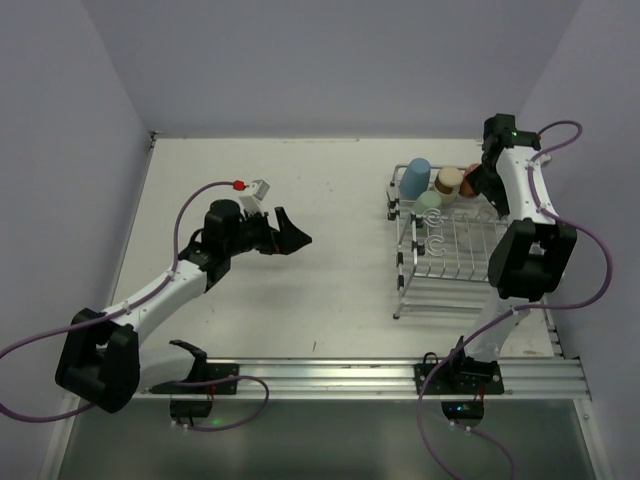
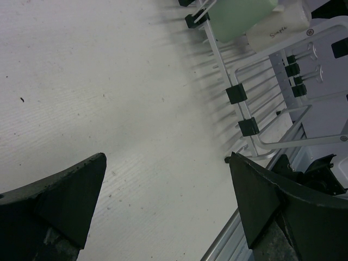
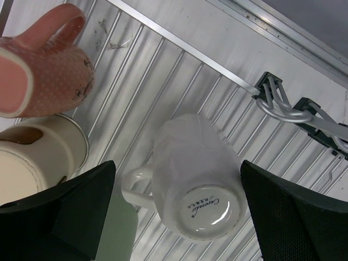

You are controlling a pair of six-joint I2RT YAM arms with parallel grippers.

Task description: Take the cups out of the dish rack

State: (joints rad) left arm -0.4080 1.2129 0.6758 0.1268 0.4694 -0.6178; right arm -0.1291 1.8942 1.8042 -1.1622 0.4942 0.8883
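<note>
Right gripper [image 3: 179, 215] is at the far end of the dish rack [image 1: 402, 262], jaws spread wide. The white cup [image 3: 193, 179] sits between them, base turned toward the wrist camera (stamp visible, not legible) and handle just beside one finger. Outside that same finger are the pink cup [image 3: 46, 65] and the cream cup [image 3: 38, 157], and on its inner side a sliver of green cup [image 3: 118, 231]; the blue cup [image 1: 417, 172] is in the rack too. Left gripper [image 2: 168, 201] hangs over the table [image 2: 109, 81], jaws likewise apart with only tabletop between them, rack beyond one finger.
</note>
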